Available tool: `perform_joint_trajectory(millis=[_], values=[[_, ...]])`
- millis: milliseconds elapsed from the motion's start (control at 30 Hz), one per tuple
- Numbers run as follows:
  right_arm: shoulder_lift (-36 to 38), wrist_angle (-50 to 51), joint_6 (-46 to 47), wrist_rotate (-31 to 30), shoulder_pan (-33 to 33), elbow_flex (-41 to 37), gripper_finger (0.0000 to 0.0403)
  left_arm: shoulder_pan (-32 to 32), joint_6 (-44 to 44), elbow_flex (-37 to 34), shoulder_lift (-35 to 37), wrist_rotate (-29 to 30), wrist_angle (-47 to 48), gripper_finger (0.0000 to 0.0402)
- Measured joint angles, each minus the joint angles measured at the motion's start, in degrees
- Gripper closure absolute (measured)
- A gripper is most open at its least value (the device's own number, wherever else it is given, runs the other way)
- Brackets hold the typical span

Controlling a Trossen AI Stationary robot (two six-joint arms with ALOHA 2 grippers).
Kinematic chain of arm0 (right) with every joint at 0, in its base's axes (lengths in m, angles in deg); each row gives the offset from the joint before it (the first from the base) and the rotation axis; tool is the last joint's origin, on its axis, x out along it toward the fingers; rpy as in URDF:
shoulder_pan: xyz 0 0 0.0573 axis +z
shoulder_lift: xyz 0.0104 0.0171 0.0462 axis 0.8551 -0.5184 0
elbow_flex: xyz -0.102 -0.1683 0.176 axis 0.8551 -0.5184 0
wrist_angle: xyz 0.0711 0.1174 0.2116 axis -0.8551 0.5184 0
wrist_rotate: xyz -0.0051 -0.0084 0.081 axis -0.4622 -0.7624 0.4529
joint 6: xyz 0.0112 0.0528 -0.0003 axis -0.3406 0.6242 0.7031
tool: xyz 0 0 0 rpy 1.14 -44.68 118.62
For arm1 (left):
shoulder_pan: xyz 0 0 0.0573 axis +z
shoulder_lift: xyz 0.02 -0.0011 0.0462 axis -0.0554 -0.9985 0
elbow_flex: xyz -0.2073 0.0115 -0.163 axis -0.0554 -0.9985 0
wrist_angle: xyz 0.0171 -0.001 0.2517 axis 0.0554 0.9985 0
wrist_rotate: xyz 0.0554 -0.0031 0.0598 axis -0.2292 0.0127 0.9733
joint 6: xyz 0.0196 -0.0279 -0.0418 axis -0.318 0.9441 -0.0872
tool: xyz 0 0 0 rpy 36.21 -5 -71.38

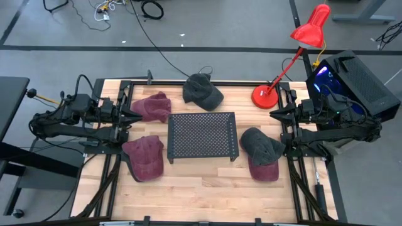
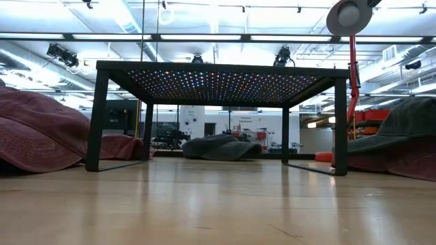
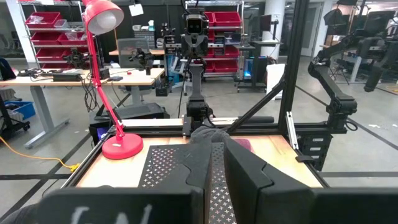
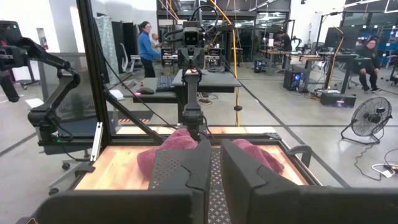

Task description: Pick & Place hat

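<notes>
Several hats lie on the wooden table around a black mesh rack (image 1: 201, 135). A maroon hat (image 1: 152, 107) lies at far left and a maroon cap (image 1: 144, 158) at near left. A dark grey hat (image 1: 202, 91) lies at the far edge. At right, a dark grey cap (image 1: 260, 145) rests partly on another maroon cap (image 1: 264, 170). My left gripper (image 1: 138, 116) hovers shut between the two left hats, pointing at the rack. My right gripper (image 1: 272, 115) is shut at the right edge, just beyond the grey cap's far side. Neither touches a hat.
A red desk lamp stands with its base (image 1: 264, 96) on the far right of the table, and its head (image 1: 312, 26) reaches beyond the table. A black computer case (image 1: 352, 81) sits off the right edge. Bare wood (image 1: 201, 188) shows along the near edge.
</notes>
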Motion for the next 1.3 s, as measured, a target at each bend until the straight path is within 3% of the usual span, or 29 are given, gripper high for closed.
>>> perform_joint_trajectory(millis=[867, 1067, 1300], values=[[0.0, 0.0, 0.0, 0.0, 0.0, 0.0, 0.0364, 0.0, 0.0, 0.0, 0.0, 0.0, 0.0, 0.0353], [0.0, 0.0, -5.8, -0.2, 0.0, 0.0, 0.0364, 0.0, 0.0, 0.0, 0.0, 0.0, 0.0, 0.0353], [0.0, 0.0, -5.5, -0.2, 0.0, 0.0, 0.0364, 0.0, 0.0, 0.0, 0.0, 0.0, 0.0, 0.0353]])
